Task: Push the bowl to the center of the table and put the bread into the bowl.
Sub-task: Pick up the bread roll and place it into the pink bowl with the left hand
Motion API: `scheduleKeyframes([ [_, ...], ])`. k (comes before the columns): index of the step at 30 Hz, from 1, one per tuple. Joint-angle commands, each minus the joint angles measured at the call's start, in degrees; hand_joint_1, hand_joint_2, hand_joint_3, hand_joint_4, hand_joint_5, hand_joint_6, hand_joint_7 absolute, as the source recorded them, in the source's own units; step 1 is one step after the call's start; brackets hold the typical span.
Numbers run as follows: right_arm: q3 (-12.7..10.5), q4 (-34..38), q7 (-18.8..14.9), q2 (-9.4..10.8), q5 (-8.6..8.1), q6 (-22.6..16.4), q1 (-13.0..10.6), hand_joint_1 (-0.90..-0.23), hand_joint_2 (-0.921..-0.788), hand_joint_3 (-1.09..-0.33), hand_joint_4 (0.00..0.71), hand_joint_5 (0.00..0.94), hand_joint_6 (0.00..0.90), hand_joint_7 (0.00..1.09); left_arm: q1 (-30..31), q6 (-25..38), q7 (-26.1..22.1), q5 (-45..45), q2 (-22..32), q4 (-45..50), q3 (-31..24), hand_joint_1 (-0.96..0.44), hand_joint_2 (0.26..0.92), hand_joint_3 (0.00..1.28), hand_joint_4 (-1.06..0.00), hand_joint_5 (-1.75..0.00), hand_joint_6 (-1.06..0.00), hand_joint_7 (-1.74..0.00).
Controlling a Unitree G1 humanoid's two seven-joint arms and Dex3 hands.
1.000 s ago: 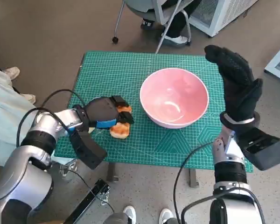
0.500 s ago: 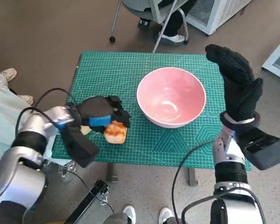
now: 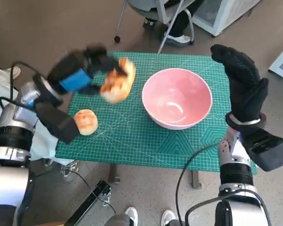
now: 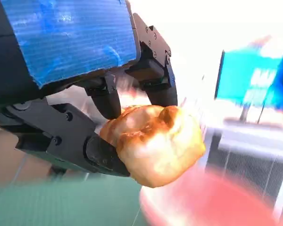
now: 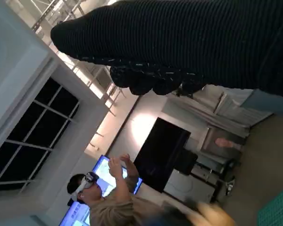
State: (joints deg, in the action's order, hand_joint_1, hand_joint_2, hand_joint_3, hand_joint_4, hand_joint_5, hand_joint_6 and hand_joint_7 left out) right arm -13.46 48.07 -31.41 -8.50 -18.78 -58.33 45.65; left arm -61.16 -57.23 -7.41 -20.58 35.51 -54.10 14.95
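Two breads show from the head: one gripped in your left hand above the worktop, beside the bowl; the other lies near the left edge. Your right hand stands spread, empty, by the bowl's right. The left wrist shows fingers clamping bread with the bowl's rim just below; carry it over, then release. The right wrist shows only the glove and a person.

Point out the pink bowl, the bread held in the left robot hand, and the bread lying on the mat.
pink bowl [image 3: 153,84], head view, on its left rim.
held bread [image 4: 155,141], left wrist view, middle of its browned crust.
bread on the mat [image 3: 86,121], head view, middle of its top.
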Motion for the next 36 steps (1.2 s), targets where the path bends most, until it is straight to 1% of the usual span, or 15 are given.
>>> scheduleKeyframes([
  [1,0.1,0.8,0.2,0.1,0.16,0.0,-0.5,-0.597,-0.921,-0.728,0.327,0.000,0.005,0.81,-4.0,3.5,-1.6,1.2,-3.8,4.3,-1.0,0.00,0.911,0.02,-0.70,-1.04,-0.76,-1.13],
  [5,0.1,0.6,0.1,0.2,0.00,0.0,-0.6,-0.597,-0.921,-0.728,0.328,0.000,0.003,0.81,-7.0,4.8,-2.8,0.6,-6.3,2.3,-0.7,0.00,0.915,0.01,-0.70,-1.04,-0.76,-1.13],
  [10,0.2,-0.1,0.3,0.3,0.10,-0.1,-1.0,-0.597,-0.921,-0.728,0.328,0.000,0.001,0.81,-11.0,5.0,-1.8,-2.1,-10.4,-4.1,1.0,0.00,0.920,0.06,-0.65,-1.11,-0.70,-1.18],
  [16,0.3,-0.9,0.6,0.2,0.28,-0.2,-1.7,-0.597,-0.921,-0.729,0.327,0.000,0.002,0.80,-14.3,6.4,2.8,-7.9,-14.8,-10.8,4.6,0.00,0.920,0.11,-0.59,-1.17,-0.64,-1.26],
  [20,0.3,-1.6,1.0,0.1,0.43,-0.4,-2.3,-0.597,-0.921,-0.731,0.327,0.000,0.001,0.80,-15.7,9.2,6.2,-12.3,-17.2,-13.7,7.7,0.00,0.920,0.12,-0.57,-1.19,-0.62,-1.27],
  [24,0.3,-2.1,1.4,-0.1,0.64,-0.5,-2.7,-0.596,-0.921,-0.739,0.328,0.000,0.000,0.79,-16.5,12.8,7.7,-15.3,-19.5,-16.1,10.2,0.00,0.920,0.13,-0.57,-1.19,-0.62,-1.28],
  [26,0.3,-2.5,1.6,-0.2,0.75,-0.5,-3.0,-0.595,-0.921,-0.742,0.328,0.000,0.000,0.79,-16.6,14.4,7.5,-16.1,-20.7,-17.2,10.9,0.00,0.920,0.13,-0.57,-1.19,-0.62,-1.28],
  [30,0.3,-2.9,2.2,-0.5,1.15,-0.6,-3.4,-0.595,-0.921,-0.746,0.327,0.000,0.000,0.79,-15.8,18.3,4.6,-15.7,-22.9,-19.2,11.2,0.00,0.920,0.12,-0.58,-1.20,-0.61,-1.27],
  [36,0.3,-3.8,3.1,-0.7,1.76,-0.6,-4.0,-0.594,-0.921,-0.762,0.327,0.000,0.001,0.79,-14.9,22.5,3.0,-15.6,-24.2,-20.5,11.6,0.00,0.918,0.12,-0.58,-1.25,-0.61,-1.22],
])
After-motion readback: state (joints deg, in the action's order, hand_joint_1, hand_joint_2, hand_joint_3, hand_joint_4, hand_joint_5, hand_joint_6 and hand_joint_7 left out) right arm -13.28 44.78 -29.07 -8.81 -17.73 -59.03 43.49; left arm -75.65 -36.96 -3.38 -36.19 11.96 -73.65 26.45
